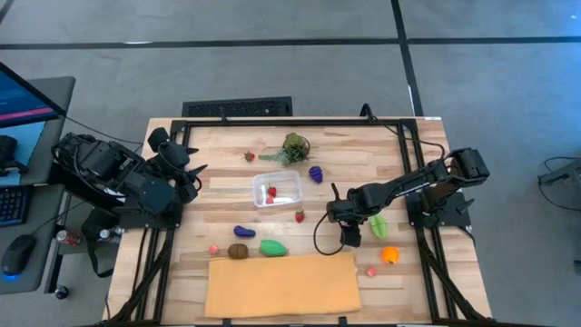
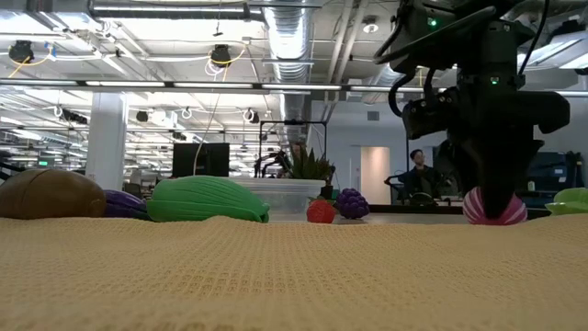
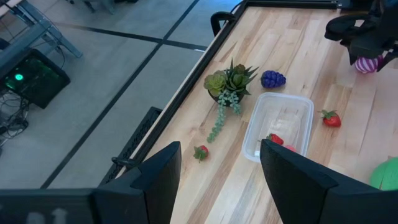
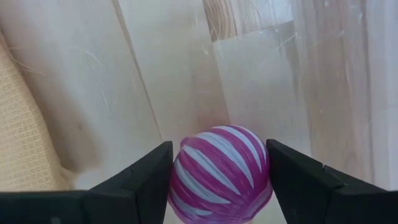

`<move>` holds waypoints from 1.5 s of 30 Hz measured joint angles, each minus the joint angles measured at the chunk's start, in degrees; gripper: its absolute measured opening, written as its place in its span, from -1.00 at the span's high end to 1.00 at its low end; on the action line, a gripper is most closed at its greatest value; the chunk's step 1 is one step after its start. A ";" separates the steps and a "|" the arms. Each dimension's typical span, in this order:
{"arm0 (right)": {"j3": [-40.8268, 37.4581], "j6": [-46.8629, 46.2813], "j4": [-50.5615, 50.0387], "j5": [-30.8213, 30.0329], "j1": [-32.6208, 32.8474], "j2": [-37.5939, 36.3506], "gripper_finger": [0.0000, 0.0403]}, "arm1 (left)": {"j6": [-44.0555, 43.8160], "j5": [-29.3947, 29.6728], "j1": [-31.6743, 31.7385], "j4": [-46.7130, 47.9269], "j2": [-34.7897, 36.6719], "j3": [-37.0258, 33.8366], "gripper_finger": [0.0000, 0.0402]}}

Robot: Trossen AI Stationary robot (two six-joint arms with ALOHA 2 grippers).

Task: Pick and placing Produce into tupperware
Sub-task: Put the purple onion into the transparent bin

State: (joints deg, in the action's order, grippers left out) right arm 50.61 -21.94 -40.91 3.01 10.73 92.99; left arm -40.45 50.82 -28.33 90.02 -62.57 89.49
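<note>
Produce scattered across the table [image 1: 408, 272], the tupperware [image 1: 278, 190] at its centre already holding red pieces. Right end effector [image 4: 217, 171] is lowered by the tan mat [image 1: 281, 283], fingers straddling a pink striped ball [image 4: 219, 173] and closed on it. Left end effector [image 3: 217, 180] waits open near the left edge

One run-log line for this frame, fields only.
right hand: fingers either side of pink striped ball, beside tan mat | left hand: open, waiting at left edge | tupperware: holds strawberry
</note>
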 joint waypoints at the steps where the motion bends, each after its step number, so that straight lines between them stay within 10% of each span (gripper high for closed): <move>1: 0.00 -0.08 0.00 0.00 0.01 0.00 -0.15 | 0.01 -0.01 -0.01 0.00 0.00 0.00 -0.06; 18: 0.00 -0.23 -0.11 -0.03 -0.01 -1.45 -0.12 | 0.31 0.00 0.00 0.00 0.00 0.00 -0.06; 45: 0.00 -1.93 15.78 -2.89 -6.95 -24.66 -0.13 | 0.26 0.90 0.01 0.00 0.00 0.00 -0.06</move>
State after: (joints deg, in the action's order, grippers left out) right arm 50.61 -23.86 -25.13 0.12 3.78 68.33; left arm -40.18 51.72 -28.32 90.02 -62.57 89.49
